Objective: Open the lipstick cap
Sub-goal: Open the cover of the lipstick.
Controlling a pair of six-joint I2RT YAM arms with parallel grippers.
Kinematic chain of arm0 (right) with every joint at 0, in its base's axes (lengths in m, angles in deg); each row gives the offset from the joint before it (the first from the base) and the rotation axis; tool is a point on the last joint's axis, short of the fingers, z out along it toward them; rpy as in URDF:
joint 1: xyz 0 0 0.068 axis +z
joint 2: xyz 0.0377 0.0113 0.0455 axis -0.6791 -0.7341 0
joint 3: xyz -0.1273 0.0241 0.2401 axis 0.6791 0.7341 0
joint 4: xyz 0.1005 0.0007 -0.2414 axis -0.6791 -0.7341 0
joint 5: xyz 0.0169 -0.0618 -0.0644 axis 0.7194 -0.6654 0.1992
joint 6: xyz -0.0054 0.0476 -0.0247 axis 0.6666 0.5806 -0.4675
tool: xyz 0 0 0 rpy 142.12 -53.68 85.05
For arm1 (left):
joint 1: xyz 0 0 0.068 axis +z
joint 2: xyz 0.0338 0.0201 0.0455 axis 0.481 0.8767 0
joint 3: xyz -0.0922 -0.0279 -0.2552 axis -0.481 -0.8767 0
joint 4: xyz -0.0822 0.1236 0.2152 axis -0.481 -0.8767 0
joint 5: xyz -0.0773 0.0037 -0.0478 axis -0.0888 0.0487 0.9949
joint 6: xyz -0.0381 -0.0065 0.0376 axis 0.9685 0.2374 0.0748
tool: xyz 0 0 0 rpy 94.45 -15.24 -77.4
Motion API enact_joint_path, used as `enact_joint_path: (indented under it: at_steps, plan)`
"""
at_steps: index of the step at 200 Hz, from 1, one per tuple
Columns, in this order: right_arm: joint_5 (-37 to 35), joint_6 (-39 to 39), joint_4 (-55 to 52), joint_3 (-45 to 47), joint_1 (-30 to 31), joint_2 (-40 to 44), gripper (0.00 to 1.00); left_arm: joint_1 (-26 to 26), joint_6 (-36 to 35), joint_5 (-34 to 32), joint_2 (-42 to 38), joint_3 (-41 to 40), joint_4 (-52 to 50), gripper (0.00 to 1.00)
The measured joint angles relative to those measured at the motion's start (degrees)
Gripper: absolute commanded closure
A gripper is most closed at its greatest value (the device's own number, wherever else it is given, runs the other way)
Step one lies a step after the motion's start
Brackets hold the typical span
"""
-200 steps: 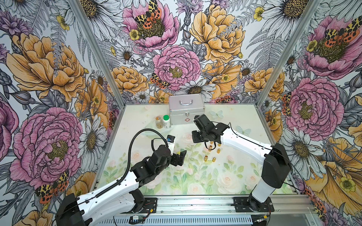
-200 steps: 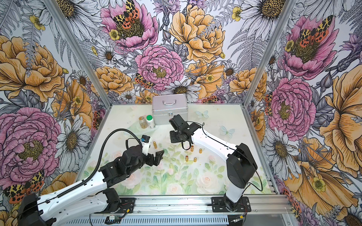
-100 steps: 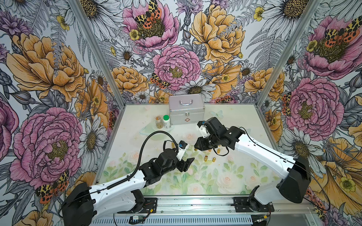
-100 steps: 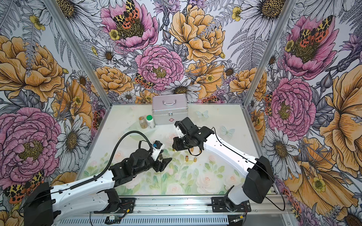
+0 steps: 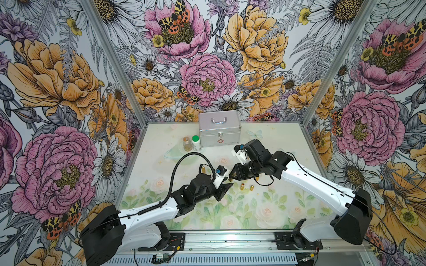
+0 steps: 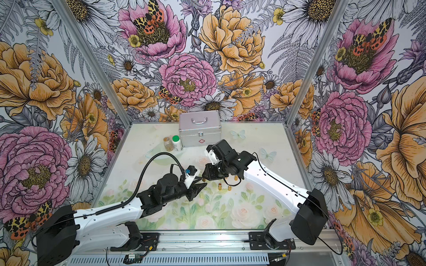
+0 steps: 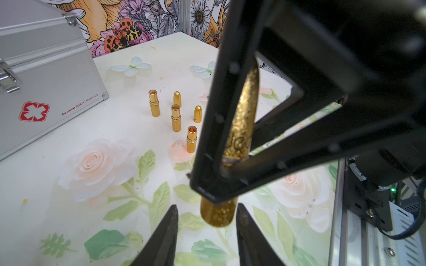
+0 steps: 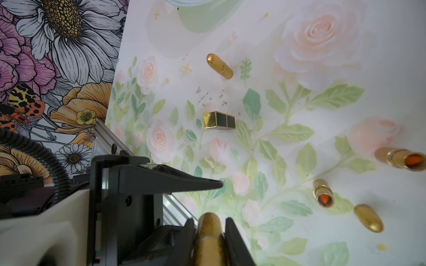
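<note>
L pincer (image 5: 227, 186) near R pincer (image 5: 232, 177)

Entry: grippers converging at table centre
Left gripper (image 5: 227, 185) is travelling toward 3 o'clock, jaws narrowing beside the lipstick (image 7: 244, 108); right gripper (image 5: 231, 178) is carrying it toward 7 o'clock, away from the case (image 5: 219, 132).

The gold, glittery, bullet-shaped lipstick (image 7: 242, 119), cap on, hangs tilted above the surface (image 7: 129, 129) in the right tool's (image 8: 209, 228) clamp, its flat end between the parted fingers of the left tool (image 7: 206, 211).

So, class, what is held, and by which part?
The right end effector clamps the gold lipstick near its middle seam; the left end effector only flanks its free end.
</note>
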Motion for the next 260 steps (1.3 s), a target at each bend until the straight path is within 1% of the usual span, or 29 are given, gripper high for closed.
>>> enact_joint_path:
  at_steps: [25,74,93,113,130,144,157,177,194,212,260]
  plan:
    - [0.5,0.1,0.0,0.3,0.0,0.0,0.76,0.0,-0.2,1.1,0.7,0.0,1.5,0.74]
    - [1.4,0.5,0.9,0.3,0.0,0.0,0.76,0.0,0.1,2.0,1.6,0.0,3.2,0.75]
    - [1.4,0.7,1.2,0.3,0.0,0.0,0.76,0.0,0.1,2.1,1.6,0.1,3.4,0.81]
    - [1.5,1.0,1.5,0.5,0.0,0.0,0.76,0.0,0.1,2.2,1.6,0.1,3.5,0.82]
    - [1.6,1.2,1.9,0.7,0.0,0.0,0.76,0.0,0.1,2.2,1.6,0.1,3.5,0.86]
    - [1.6,1.2,2.1,0.7,0.0,0.0,0.76,0.0,0.1,2.2,1.6,0.1,3.5,0.93]
    - [1.6,1.2,2.1,0.7,0.0,0.0,0.76,0.0,0.2,2.2,1.6,0.1,3.5,0.94]
    - [1.5,1.1,2.2,0.7,0.0,0.0,0.72,0.0,0.3,2.2,1.6,0.1,3.5,1.00]
    - [1.3,1.2,2.1,0.7,0.0,0.1,0.69,0.0,0.7,2.1,1.3,0.0,3.5,1.00]
    - [0.7,0.9,2.1,0.7,0.0,0.7,0.62,0.0,0.8,1.6,0.8,0.0,3.5,1.00]
    - [-0.9,0.9,2.1,0.7,-0.4,2.9,0.58,0.0,0.7,0.9,-0.8,0.0,0.9,1.00]
